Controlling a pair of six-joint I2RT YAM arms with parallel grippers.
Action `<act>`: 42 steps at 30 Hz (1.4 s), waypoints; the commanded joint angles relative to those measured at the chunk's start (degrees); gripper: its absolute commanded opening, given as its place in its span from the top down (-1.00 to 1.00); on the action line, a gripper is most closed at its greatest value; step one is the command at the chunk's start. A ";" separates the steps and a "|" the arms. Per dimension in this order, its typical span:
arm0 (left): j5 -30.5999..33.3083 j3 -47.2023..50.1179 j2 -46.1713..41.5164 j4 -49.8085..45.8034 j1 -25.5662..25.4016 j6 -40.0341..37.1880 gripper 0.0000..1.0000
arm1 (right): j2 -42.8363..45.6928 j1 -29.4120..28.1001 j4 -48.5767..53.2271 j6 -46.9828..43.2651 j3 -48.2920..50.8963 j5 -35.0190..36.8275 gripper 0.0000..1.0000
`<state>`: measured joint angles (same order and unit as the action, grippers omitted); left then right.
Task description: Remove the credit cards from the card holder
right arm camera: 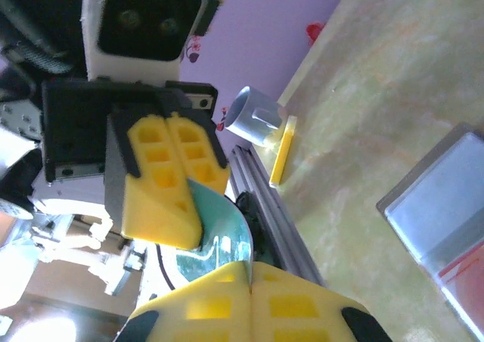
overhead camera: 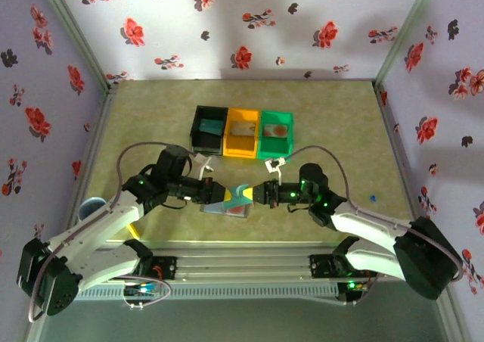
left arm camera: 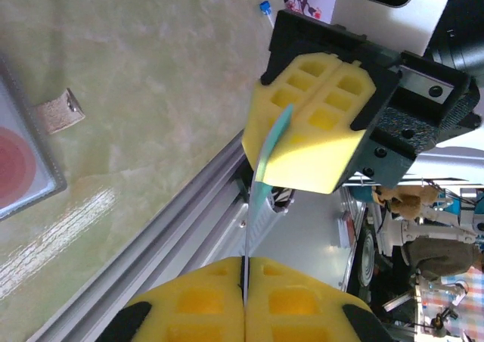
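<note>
The left pincer (left arm camera: 244, 269) is clenched on the teal card (left arm camera: 265, 163), its yellow pads (left arm camera: 204, 300) pressed flat together with the thin card edge-on between them. The right pincer (right arm camera: 248, 272) faces it from the other side and is clamped on the same card's opposite end, so the card is held in the air between the two, bowed a little in the right wrist view. Just below that pair the card holder (overhead camera: 223, 209) lies open and flat on the surface (overhead camera: 340, 130), near the middle of the near edge. The left wrist view shows a grey frame around a pale face with a red round mark, a small tab beside it; the right wrist view shows a blue-grey panel with red at its lower end. Farther out, toward the middle of the far edge, three bins stand touching in a row – the black bin (overhead camera: 209, 109), the orange bin (overhead camera: 242, 155) and the green bin (overhead camera: 277, 115). The orange one has a greyish card lying in it, the green one a pale card with an orange round mark. A grey cup (overhead camera: 92, 206) stands at the left edge near the near corner with a yellow stick (right arm camera: 281, 157) just beside it, and a small blue object (overhead camera: 372, 199) lies toward the right edge.
</note>
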<state>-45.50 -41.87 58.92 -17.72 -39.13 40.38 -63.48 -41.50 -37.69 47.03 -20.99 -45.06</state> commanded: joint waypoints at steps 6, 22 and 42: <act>-2.36 1.00 -3.10 8.82 -0.47 3.72 0.00 | 1.64 -1.24 -4.69 1.94 1.43 4.51 1.00; -3.15 7.83 -6.25 24.44 -0.58 12.07 0.05 | 7.52 -2.74 -9.00 9.94 0.41 14.04 1.00; -1.14 8.02 -8.97 27.03 0.77 13.50 0.88 | 8.64 -4.09 -3.72 8.40 1.04 19.61 0.77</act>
<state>-46.33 -33.67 51.40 5.54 -38.94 53.69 -56.10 -45.47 -45.06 56.14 -19.44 -29.89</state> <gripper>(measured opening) 0.083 0.103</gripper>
